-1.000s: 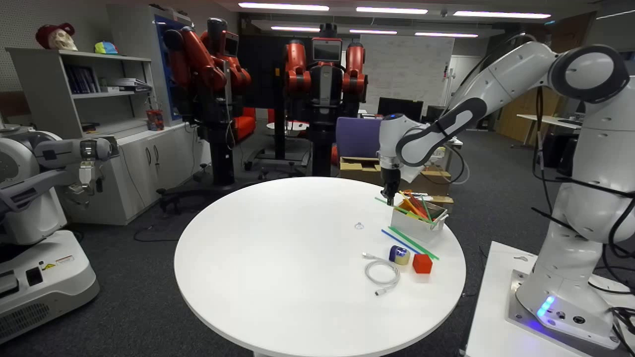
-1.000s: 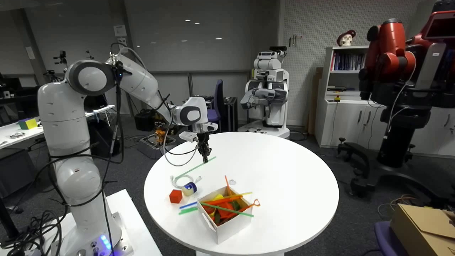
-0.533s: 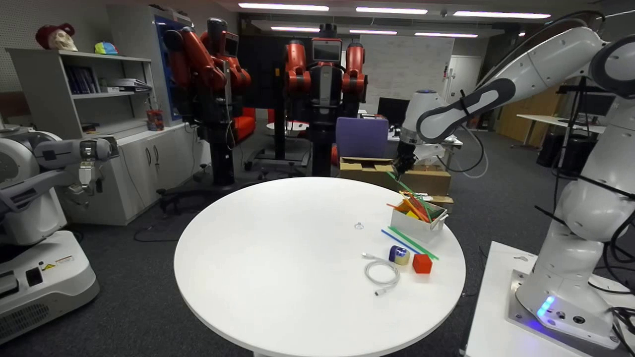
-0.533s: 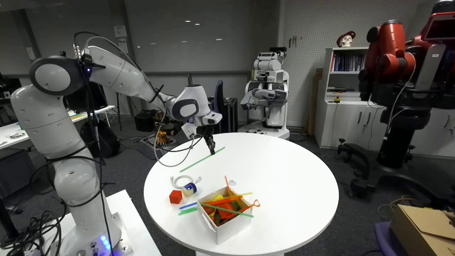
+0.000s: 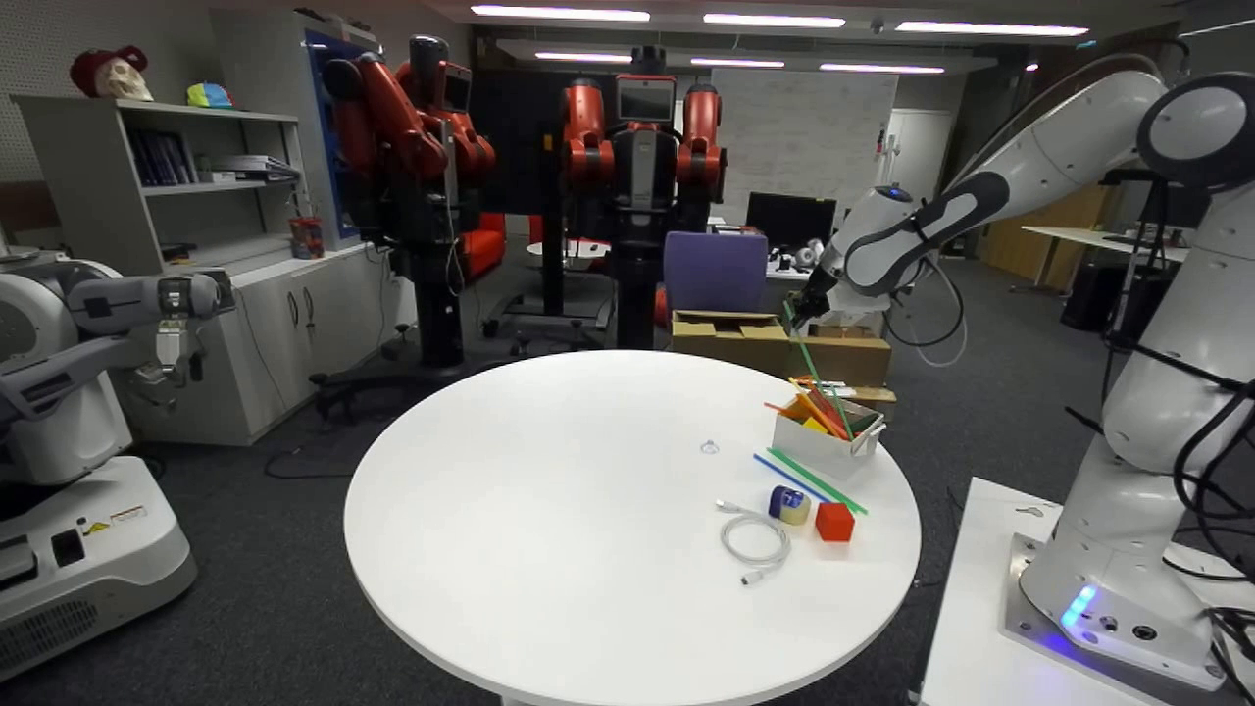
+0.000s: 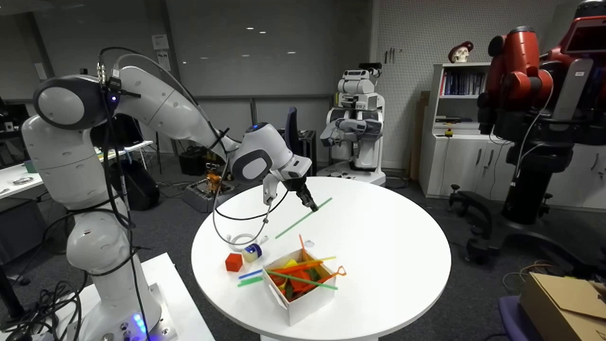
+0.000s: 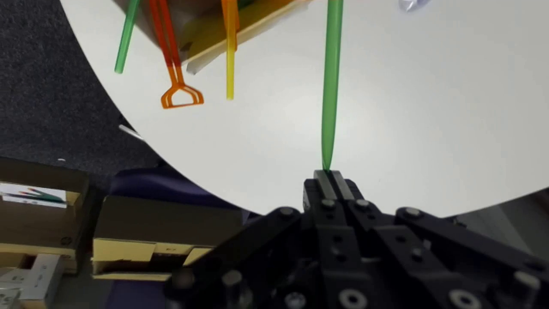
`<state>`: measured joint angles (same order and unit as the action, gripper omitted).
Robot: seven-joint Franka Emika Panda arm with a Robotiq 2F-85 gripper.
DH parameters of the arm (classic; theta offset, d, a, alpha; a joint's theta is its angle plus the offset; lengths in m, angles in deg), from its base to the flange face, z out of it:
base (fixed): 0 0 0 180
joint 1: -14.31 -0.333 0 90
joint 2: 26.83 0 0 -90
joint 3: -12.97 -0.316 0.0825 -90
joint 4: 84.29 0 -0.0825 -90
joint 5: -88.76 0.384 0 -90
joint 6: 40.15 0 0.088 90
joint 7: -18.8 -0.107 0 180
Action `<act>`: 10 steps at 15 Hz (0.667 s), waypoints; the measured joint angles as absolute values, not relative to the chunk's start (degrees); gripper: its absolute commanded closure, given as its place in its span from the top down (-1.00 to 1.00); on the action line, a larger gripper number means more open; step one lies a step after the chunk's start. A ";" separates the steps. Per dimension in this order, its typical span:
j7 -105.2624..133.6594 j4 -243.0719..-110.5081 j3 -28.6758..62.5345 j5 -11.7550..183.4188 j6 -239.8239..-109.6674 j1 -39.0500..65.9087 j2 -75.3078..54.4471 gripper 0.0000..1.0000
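The gripper (image 7: 329, 173) is clenched on 1 slim green straw (image 7: 331, 86). In an exterior view its longer part juts past 1 side of the fingertips and a shorter stub past the other. The straw is raised above the round white table (image 6: 402, 237), inside its edge. It is probably light, hollow and slick, stiff along its length yet easy to flatten, so a gentle pinch nearer mid-length should balance it better. The white box (image 6: 310, 307) stands near the table edge with a yellow straw (image 7: 230, 77) poking out; the red cube (image 6: 234, 262) lies near the robot-side edge. Compared with 0.5 s ago, the gripper leans more in both exterior views, while box and cube are unmoved.
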<state>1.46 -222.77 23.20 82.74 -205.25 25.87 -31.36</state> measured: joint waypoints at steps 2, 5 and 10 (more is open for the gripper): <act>-3.96 -222.82 24.03 79.21 -211.75 28.00 -29.19 -0.99; -16.96 -222.40 26.55 65.71 -219.09 31.79 -24.93 -0.99; -32.50 -218.75 34.94 48.40 -220.02 31.33 -20.35 -0.99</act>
<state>-32.50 -218.75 34.94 48.40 -220.02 31.33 -20.35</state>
